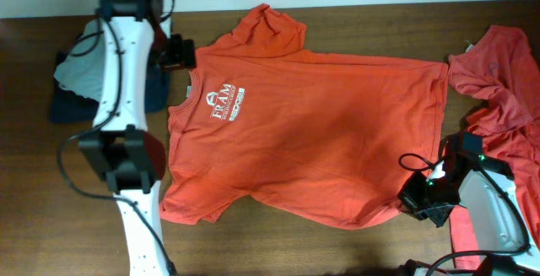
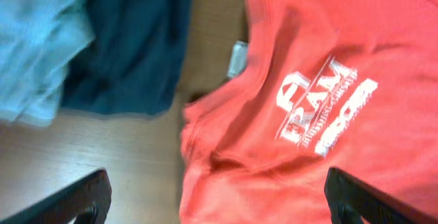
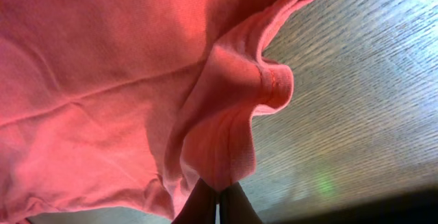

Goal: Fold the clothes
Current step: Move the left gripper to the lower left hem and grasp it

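Right wrist, end effector pinching T-shirt hem, indistinct overhead

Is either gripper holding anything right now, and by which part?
The right gripper is shut on the spread T-shirt, pinching a fold of its bottom hem near the corner. The left gripper is open above the collar, holding nothing.

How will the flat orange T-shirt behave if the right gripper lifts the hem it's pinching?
Probably floppy: the T-shirt bunches and folds at the right gripper. Likely light: thin cloth lying flat with soft wrinkles. It may drag rather than slide freely on the wooden table, so the rest would trail behind.
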`<action>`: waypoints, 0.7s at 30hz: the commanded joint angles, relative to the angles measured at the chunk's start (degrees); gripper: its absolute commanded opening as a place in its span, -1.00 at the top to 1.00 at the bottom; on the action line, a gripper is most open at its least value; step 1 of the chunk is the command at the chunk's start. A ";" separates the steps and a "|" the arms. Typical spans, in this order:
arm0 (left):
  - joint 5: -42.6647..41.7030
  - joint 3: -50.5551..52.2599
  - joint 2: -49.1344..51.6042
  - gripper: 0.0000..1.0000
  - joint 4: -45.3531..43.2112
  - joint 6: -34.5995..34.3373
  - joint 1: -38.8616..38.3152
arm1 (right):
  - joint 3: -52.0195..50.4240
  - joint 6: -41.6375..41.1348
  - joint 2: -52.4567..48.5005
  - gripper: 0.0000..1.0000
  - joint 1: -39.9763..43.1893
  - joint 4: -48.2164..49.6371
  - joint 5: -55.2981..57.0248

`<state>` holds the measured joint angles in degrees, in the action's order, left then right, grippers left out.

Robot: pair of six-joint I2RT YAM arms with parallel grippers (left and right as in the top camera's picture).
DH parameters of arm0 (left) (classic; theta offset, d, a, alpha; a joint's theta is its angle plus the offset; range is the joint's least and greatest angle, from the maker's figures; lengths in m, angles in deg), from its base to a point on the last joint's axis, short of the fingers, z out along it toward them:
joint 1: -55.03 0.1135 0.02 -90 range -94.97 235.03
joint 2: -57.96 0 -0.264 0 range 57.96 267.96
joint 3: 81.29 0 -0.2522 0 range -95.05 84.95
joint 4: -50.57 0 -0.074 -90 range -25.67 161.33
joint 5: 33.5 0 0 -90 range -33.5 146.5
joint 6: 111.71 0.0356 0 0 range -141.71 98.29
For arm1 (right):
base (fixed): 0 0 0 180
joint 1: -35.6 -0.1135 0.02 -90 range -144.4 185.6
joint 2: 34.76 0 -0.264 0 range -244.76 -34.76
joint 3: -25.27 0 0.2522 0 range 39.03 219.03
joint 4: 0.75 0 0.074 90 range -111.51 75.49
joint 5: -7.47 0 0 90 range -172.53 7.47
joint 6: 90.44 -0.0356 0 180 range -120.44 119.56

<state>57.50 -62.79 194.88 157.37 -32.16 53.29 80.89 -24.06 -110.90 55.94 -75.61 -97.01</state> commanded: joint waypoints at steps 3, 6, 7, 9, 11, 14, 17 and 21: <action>-2.58 -0.15 -8.90 -0.99 3.69 -4.28 1.05 | 0.57 1.36 -0.09 0.92 -0.50 -0.83 -0.33; -8.90 1.57 -11.80 -0.99 3.69 -4.24 1.01 | 0.57 1.36 -0.09 0.92 -0.50 -1.36 -0.33; -9.14 3.19 -13.25 -0.99 3.69 -4.24 1.01 | 0.57 1.36 -0.09 0.92 -0.50 -1.55 -0.33; -7.96 9.46 -18.43 -0.99 3.69 -4.28 1.07 | 0.57 1.36 -0.09 0.92 -0.50 -1.79 -0.35; -6.36 15.82 -23.82 -0.99 3.69 -6.10 1.18 | 0.57 1.36 -0.09 0.92 -0.50 -2.10 -0.35; -1.18 26.23 -32.65 -0.99 3.48 -11.32 1.16 | 0.57 1.36 -0.09 0.92 -0.50 -2.49 -0.35; 1.46 38.05 -41.62 -0.99 1.27 -12.26 1.18 | 0.57 1.36 -0.09 0.92 -0.50 -2.40 -0.35; 1.16 52.74 -49.11 -0.98 -3.65 -12.24 1.18 | 0.57 1.36 -0.09 0.92 -0.50 -2.34 -0.35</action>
<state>56.78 -19.61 150.38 156.34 -42.37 54.25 80.94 -22.88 -110.90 55.90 -77.76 -97.01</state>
